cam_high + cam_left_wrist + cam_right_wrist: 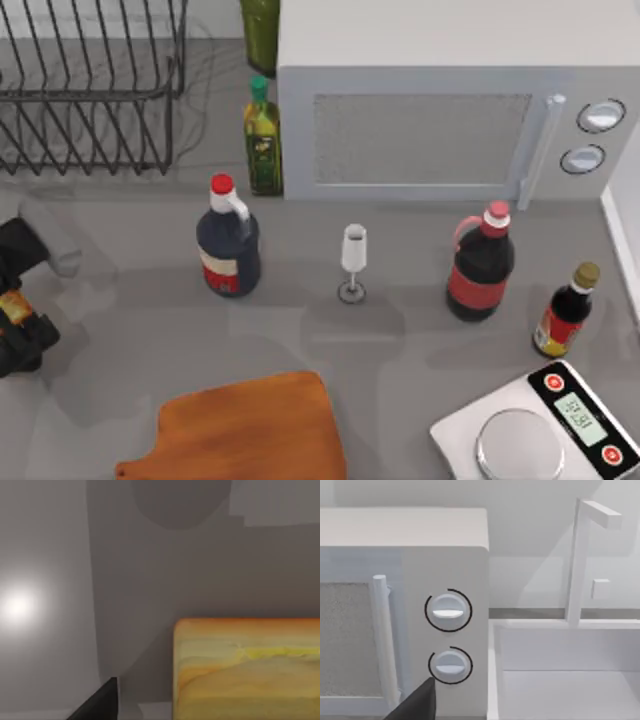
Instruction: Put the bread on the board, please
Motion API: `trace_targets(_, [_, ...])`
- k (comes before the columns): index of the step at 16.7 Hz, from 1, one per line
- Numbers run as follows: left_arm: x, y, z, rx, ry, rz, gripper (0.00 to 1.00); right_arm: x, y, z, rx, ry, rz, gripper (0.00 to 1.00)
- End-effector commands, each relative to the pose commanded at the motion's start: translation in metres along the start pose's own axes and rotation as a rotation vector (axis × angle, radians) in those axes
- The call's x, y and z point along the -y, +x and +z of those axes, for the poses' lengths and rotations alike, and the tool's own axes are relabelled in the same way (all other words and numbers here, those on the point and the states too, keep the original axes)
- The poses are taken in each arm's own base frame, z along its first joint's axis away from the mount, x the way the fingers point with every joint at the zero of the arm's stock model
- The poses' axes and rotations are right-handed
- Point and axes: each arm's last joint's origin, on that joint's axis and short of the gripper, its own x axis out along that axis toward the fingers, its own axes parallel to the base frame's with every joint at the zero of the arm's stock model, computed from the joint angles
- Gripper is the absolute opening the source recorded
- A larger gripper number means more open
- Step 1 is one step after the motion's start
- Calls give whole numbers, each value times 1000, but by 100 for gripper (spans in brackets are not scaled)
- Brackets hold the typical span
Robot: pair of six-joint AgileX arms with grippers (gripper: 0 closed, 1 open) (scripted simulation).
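the left pincer sits at the counter's left edge, about midway along it, dark and bulky from above, with a scrap of orange-yellow showing against it. in the left wrist view the bread looms very close, golden with a toasted orange crust, and one dark fingertip shows beside it; whether the fingers are closed on the slice or merely beside it, i cannot tell. the board lies at the counter's near edge, left of centre, handle pointing toward the left, well apart from the pincer.

the right arm is parked: its wrist view looks at the microwave dials and a sink, with one dark fingertip in sight; its opening cannot be judged.

risks, as i judge them: a weak or off-centre hold could let the slice slip on the way across. a high carry might brush the dark bottle with the red cap, standing behind the board. a release too near the board's left rim could leave the bread half on the counter.
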Motion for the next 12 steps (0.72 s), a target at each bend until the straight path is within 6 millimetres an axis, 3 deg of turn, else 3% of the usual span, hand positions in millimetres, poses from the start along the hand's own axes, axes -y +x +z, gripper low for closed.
trace_targets(11, [0,0,0,0,0,0,2,0,0,0,0,0,0,100])
trace_targets(12, [0,0,0,0,0,0,0,0,0,0,0,0,0,100])
